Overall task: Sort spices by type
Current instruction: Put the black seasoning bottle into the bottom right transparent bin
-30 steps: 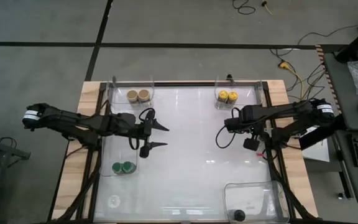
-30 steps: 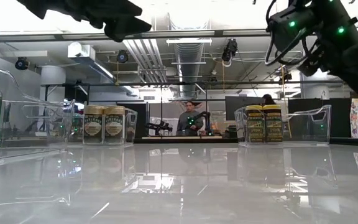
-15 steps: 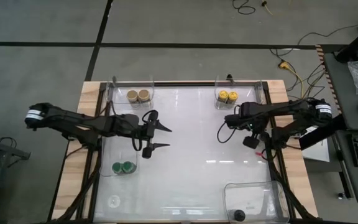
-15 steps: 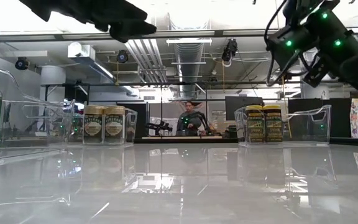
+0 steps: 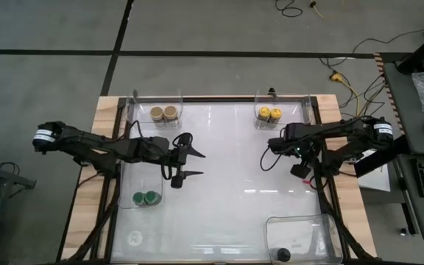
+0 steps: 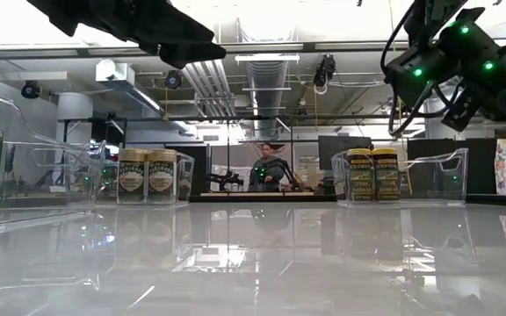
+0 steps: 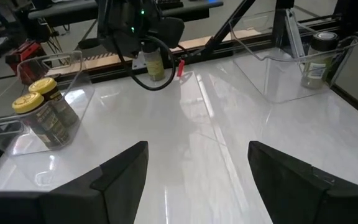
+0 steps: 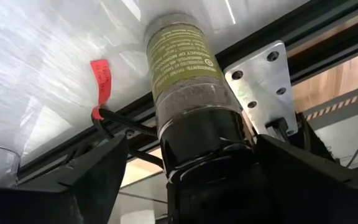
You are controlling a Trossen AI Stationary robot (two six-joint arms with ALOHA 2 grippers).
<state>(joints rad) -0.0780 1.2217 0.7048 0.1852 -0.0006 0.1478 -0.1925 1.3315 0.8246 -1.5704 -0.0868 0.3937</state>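
Note:
My right gripper is open around a black-lidded spice jar by the table's right rail, which also shows in the high view and, farther off, in the left wrist view. My left gripper hangs open over the table's left middle, touching nothing. Its fingers also show in its own wrist view. Two tan-lidded jars stand in the far-left bin and two yellow-lidded jars in the far-right bin. Two green-lidded jars stand in the near-left bin. One black-lidded jar stands in the near-right bin. My right gripper is open around the jar's black lid, one finger on each side. The fingers come from above, pointing down. The jar stands upright on the table below them, near the right rail.
Four clear bins sit near the table's corners: far left, far right, near left, near right. A red tag sits by the black right rail. The glossy middle of the table lies between the arms. A person is in the room beyond.
My left gripper has drifted a little toward the table's right, still open. My right gripper, not yet holding the jar, has shifted slightly toward the right edge.

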